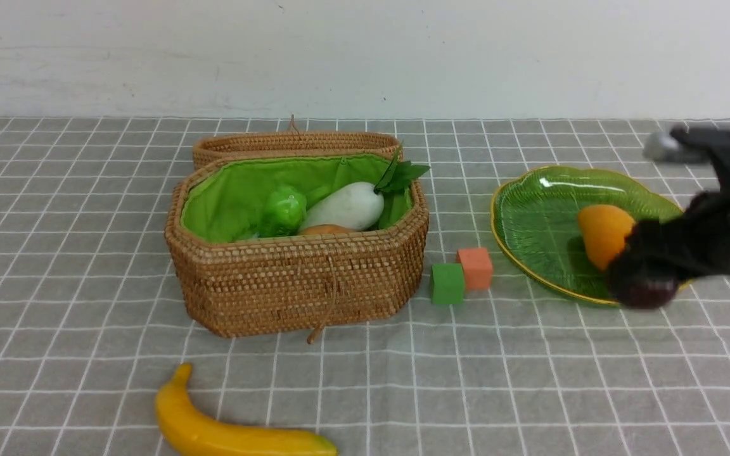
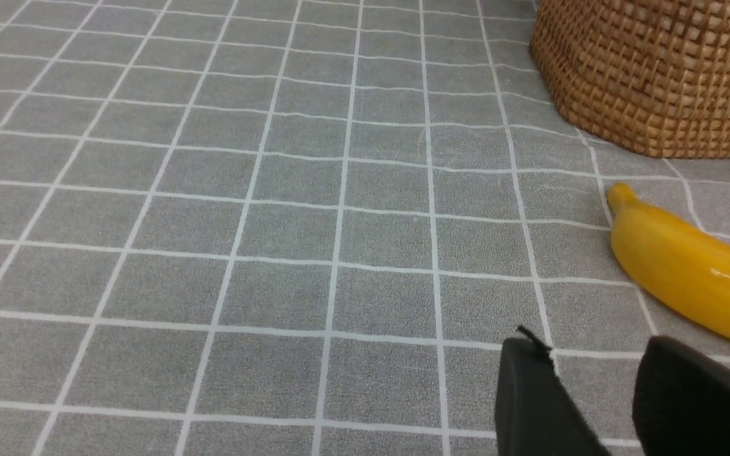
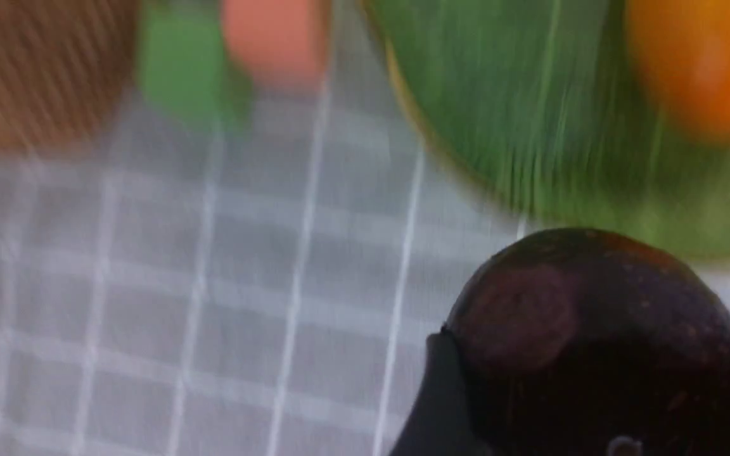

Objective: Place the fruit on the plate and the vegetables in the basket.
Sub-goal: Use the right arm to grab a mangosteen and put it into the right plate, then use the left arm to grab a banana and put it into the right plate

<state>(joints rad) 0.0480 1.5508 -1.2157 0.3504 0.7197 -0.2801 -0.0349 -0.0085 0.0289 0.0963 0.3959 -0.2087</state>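
Although the work is not finished, most of it looks done. All three vegetables are already inside the basket (image 1: pixel 295 291), which stands around the middle of the counter, somewhat toward the left edge: the green gourd (image 1: pixel 284 212), the white radish (image 1: pixel 346 206) with its leaves against the lining, and the orange-brown vegetable (image 1: pixel 327 229), of which only the top shows over the front wall. So I judge this half complete.

For the fruit, the mango (image 1: pixel 602 234) lies on the plate (image 1: pixel 530 215) near the right edge of the counter. The right gripper (image 1: pixel 656 272) is clenched around the plum (image 3: pixel 568 316) and holds it at the near rim of the plate; the right wrist view is blurred, so I cannot tell whether the plum is above the glass or just outside it. It is not yet set down.

One fruit is untouched: the banana (image 1: pixel 232 430) lies on the cloth close to the near edge, on the left half, well apart from the plate. The left gripper (image 2: pixel 593 364) is near the banana's stem end with its fingers parted and nothing between them.

A green cube (image 1: pixel 447 283) and an orange cube (image 1: pixel 475 267) sit between basket and plate; I believe they need no move
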